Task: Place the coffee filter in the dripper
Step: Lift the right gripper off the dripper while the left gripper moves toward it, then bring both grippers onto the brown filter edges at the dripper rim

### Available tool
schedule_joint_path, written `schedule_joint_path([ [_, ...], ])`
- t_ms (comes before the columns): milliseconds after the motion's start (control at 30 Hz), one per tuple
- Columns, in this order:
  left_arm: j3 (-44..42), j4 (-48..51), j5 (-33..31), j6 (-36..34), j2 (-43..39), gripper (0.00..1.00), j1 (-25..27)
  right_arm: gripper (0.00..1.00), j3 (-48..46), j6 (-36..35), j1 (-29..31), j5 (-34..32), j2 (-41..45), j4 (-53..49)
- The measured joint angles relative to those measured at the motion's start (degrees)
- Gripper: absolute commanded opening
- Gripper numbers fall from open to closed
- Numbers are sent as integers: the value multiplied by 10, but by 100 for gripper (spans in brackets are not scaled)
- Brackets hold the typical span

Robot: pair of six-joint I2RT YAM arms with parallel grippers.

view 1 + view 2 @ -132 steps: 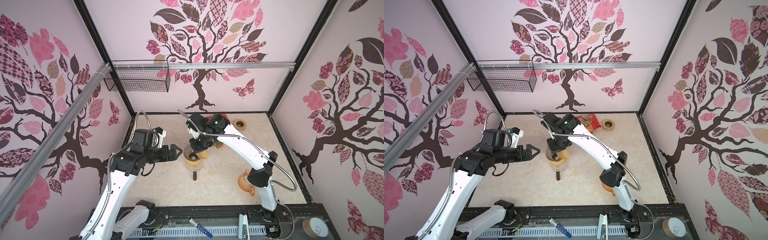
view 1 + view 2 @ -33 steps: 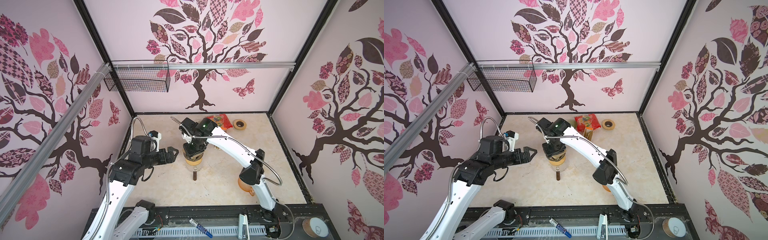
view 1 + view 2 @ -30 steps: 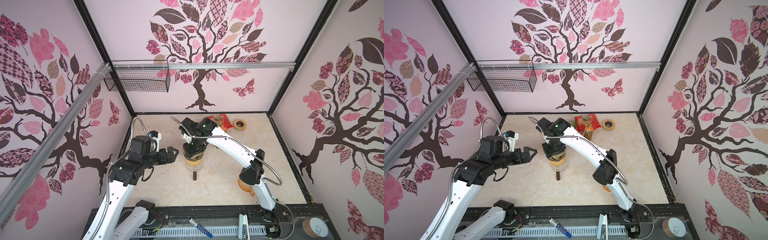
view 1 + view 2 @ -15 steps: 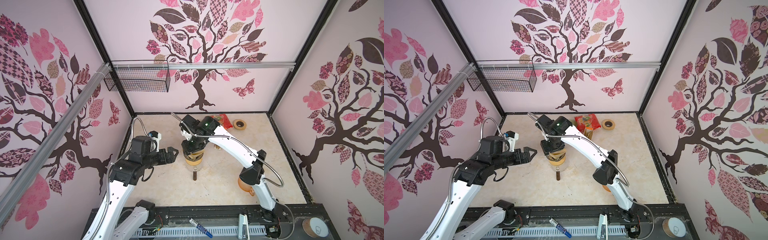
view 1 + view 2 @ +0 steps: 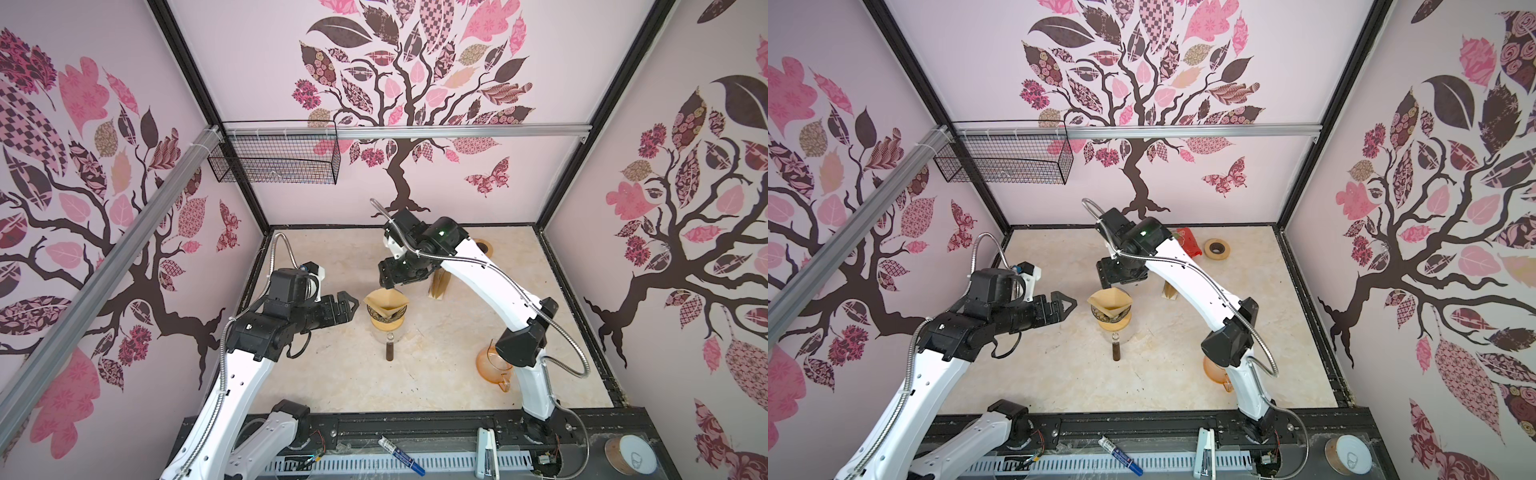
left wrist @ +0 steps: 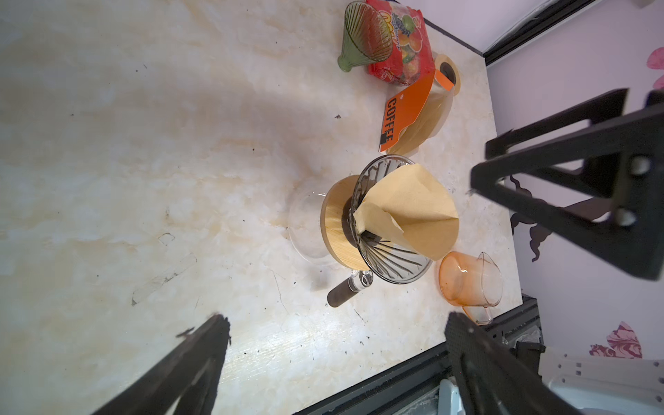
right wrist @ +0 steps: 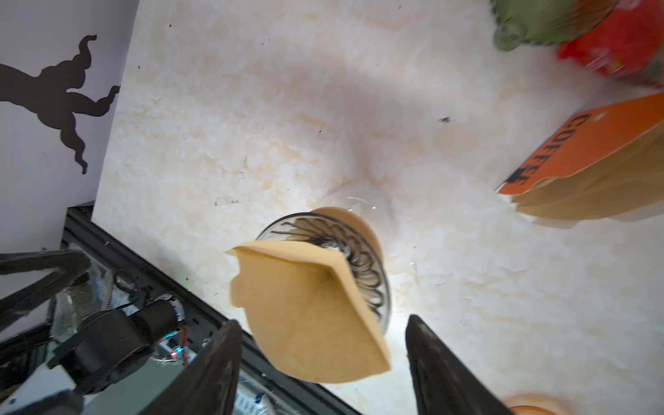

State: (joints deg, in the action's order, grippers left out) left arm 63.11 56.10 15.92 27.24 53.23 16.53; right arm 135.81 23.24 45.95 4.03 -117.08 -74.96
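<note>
A brown paper coffee filter (image 5: 385, 300) (image 5: 1109, 304) (image 6: 406, 212) (image 7: 309, 316) is sitting point-down in the dripper (image 6: 391, 266) (image 7: 359, 258), leaning to 1 side, with much of its cone sticking up past the rim. The dripper is ribbed dark glass with a round wooden collar (image 6: 336, 222), and it is standing on a clear glass server with a dark handle (image 5: 390, 351) near the middle of the table.

The right gripper (image 5: 388, 282) (image 7: 323, 327) is hovering just above and behind the filter with its jaws spread apart, touching nothing. The left gripper (image 5: 351, 305) (image 5: 1069, 307) (image 6: 336, 318) is pointing at the dripper from just beside it, with its jaws wide apart and nothing between them.

The table (image 5: 332, 374) is showing a glossy cream marble pattern with small dark specks. Behind the dripper, an orange pack of filters marked COFFEE (image 6: 406, 111) is standing. Further back, a green dripper (image 6: 363, 36) is lying against a red snack bag (image 6: 402, 43), with a roll of tape (image 5: 1217, 248) beside them. An orange pitcher (image 6: 467, 284) is sitting near the front right, by the right arm.

3 pale pink walls with dark tree and leaf decals are enclosing the table. A wire basket (image 5: 274, 158) is hanging from a metal rail at the back left. A blue marker (image 5: 401, 451) is lying on the white slotted strip in front of the black ledge.
</note>
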Motion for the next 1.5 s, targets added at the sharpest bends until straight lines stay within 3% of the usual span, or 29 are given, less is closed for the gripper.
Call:
schedule_joint_path([
  [67, 8, 0, 8, 3, 17, 97, 0, 99, -43, -2, -18, -7, 33, 21],
  [100, 15, 1, 12, 5, 29, 97, 0, 100, -62, -3, -27, -11, 47, 30],
  [300, 37, -7, 32, 17, 110, 97, 13, 100, -140, -19, -36, -19, 87, 78],
  [500, 71, 7, 0, 33, 180, 97, 73, 100, -232, -32, -33, -12, 112, 112],
  [700, 104, 11, -30, 50, 203, 97, 89, 100, -288, -47, -32, -2, 128, 136],
  [1500, 123, 60, -90, 44, 263, 97, 93, 100, -310, -73, -32, 7, 135, 161],
])
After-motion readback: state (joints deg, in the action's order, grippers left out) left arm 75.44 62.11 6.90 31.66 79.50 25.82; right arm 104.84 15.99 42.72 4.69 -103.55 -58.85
